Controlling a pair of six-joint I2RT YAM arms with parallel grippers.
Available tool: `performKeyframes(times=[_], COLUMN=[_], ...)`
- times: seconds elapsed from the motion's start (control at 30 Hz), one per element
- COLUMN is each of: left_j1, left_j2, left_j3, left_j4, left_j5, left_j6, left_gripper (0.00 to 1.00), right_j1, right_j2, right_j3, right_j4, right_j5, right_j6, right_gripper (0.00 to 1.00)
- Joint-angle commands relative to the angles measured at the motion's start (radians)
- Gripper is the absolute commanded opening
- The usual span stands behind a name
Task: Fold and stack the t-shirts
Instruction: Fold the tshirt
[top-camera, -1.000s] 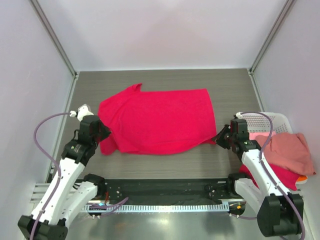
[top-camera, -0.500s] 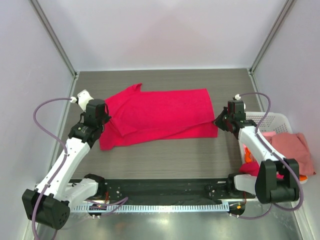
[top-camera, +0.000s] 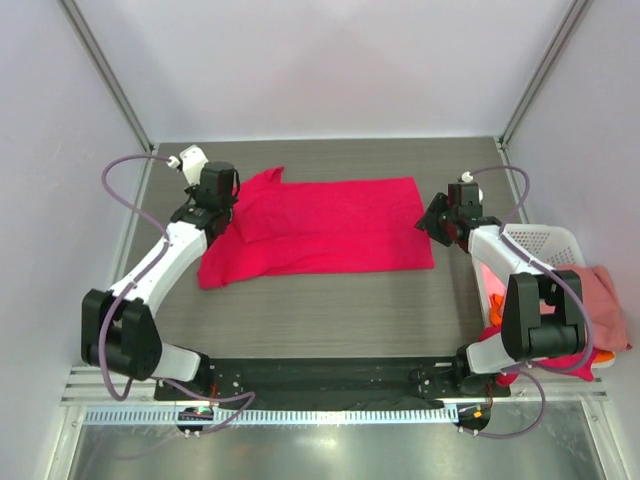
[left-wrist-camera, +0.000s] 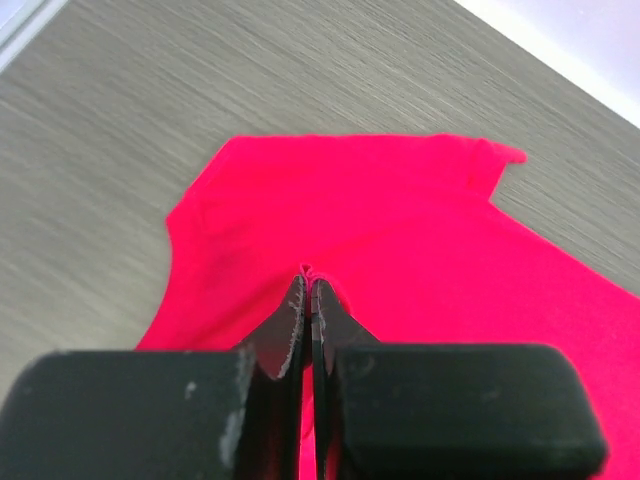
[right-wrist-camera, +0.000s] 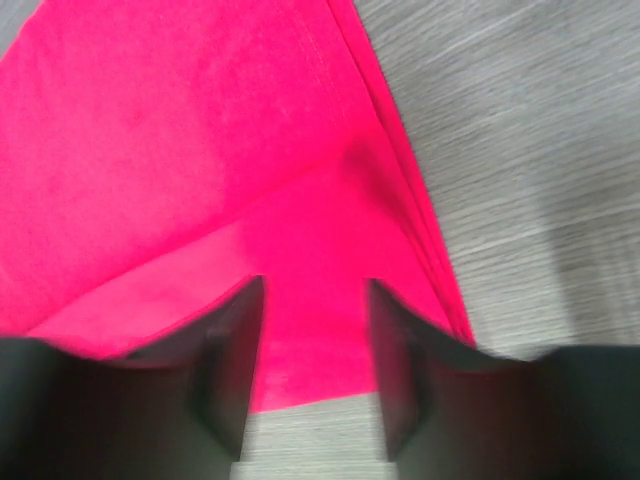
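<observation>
currently crimson t-shirt, centre frame, judged limp, light; left gripper pinches its edge, right gripper released; take hems.

My left claw squeezes tight, and the pinched bit of the crimson shirt shows between its fingertips. The shirt runs off the picture at 3 o'clock. My right claw looks blurry and is cut off at 6 o'clock. From above, at 4 o'clock, a pink shirt and my right arm hide most of the white basket.
</observation>
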Motion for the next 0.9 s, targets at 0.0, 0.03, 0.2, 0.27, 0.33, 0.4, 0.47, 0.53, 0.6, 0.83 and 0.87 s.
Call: performKeyframes(times=[0.0, 0.03, 0.2, 0.27, 0.33, 0.4, 0.47, 0.53, 0.6, 0.83, 0.87], left_j1=[0.003, 0.001, 0.001, 0.003, 0.002, 0.001, 0.001, 0.003, 0.002, 0.002, 0.001], left_j2=[0.075, 0.117, 0.213, 0.205, 0.178, 0.124, 0.083, 0.031, -0.008, -0.179, -0.201], left_j3=[0.033, 0.035, 0.081, 0.090, 0.072, 0.052, 0.039, 0.038, 0.039, -0.135, -0.190], left_j4=[0.156, 0.190, 0.242, 0.221, 0.198, 0.142, 0.088, -0.034, -0.185, -0.267, -0.259], left_j5=[-0.052, -0.052, -0.033, -0.023, -0.024, -0.018, -0.009, -0.004, -0.007, 0.068, 0.071], left_j6=[0.036, 0.039, 0.067, 0.053, 0.023, 0.004, -0.030, -0.072, -0.180, -0.347, -0.382], left_gripper=[0.00, 0.01, 0.29, 0.41, 0.59, 0.72, 0.90, 0.96, 0.99, 0.99, 0.99], right_j1=[-0.002, -0.002, 0.026, 0.040, 0.056, 0.070, 0.096, 0.118, 0.122, 0.124, 0.124], right_j2=[-0.052, -0.075, -0.282, -0.332, -0.387, -0.416, -0.442, -0.444, -0.418, -0.310, -0.289], right_j3=[-0.006, -0.026, -0.201, -0.244, -0.298, -0.339, -0.371, -0.385, -0.391, -0.400, -0.402], right_j4=[0.072, 0.082, 0.110, 0.101, 0.083, 0.072, 0.066, 0.058, 0.046, 0.102, 0.118], right_j5=[-0.007, -0.014, 0.005, 0.025, 0.077, 0.102, 0.162, 0.208, 0.269, 0.331, 0.341], right_j6=[-0.002, 0.009, 0.081, 0.127, 0.165, 0.219, 0.275, 0.311, 0.370, 0.484, 0.496], right_gripper=[0.55, 0.56, 0.57, 0.57, 0.57, 0.57, 0.57, 0.57, 0.57, 0.56, 0.56])
